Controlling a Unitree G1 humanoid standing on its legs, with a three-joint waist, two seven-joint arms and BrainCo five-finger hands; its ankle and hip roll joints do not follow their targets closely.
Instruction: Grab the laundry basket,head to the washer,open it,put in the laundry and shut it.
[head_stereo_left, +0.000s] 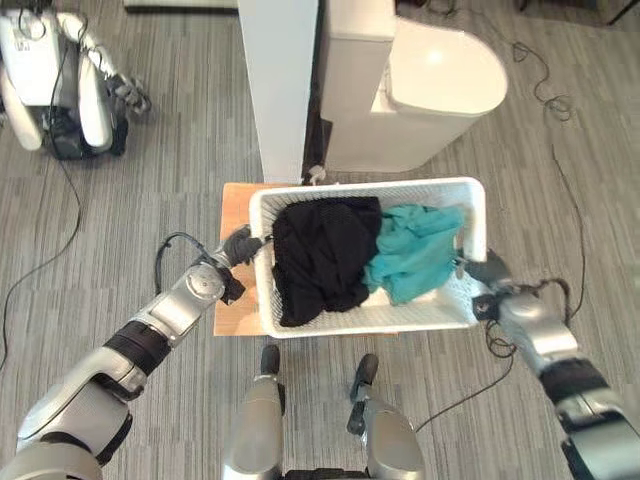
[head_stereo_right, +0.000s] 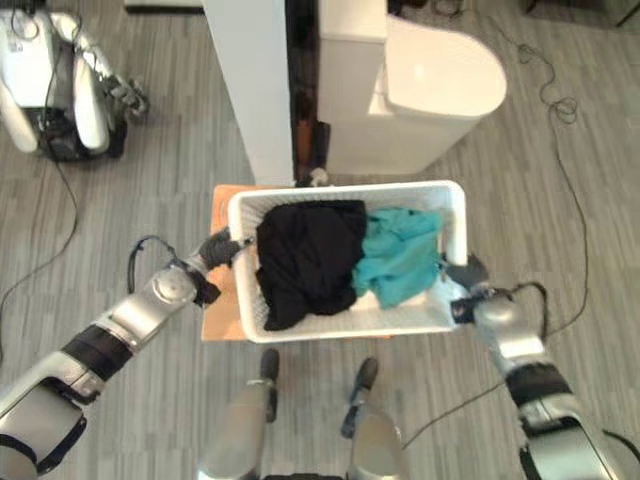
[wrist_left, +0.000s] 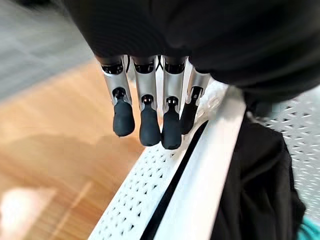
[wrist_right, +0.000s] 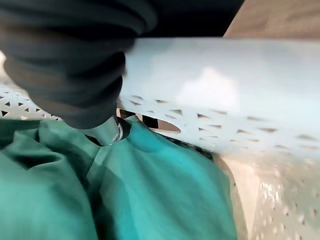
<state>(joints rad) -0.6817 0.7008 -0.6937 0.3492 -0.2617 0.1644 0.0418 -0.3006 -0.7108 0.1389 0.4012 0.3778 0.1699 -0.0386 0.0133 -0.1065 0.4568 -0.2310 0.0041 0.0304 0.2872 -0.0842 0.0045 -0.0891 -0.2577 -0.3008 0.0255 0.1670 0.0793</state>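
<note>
The laundry basket (head_stereo_left: 300, 205), light stiff perforated plastic holding soft clothes, is held above the wooden surface (head_stereo_left: 232, 205) between my hands: left hand (head_stereo_left: 238, 245) fingers straight against its end rim, right hand (head_stereo_left: 487, 271) grip indeterminate; best held by both end rims.

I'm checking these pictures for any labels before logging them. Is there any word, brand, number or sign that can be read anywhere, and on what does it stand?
None can be read.
White laundry basket: plain perforated plastic, no label.
Black garment and teal garment: no tag or print to be seen.
White toilet: bare surface, no markings visible.
Wooden stand under the basket: plain wood.
Left robot hand and right robot hand: no lettering visible.
</note>
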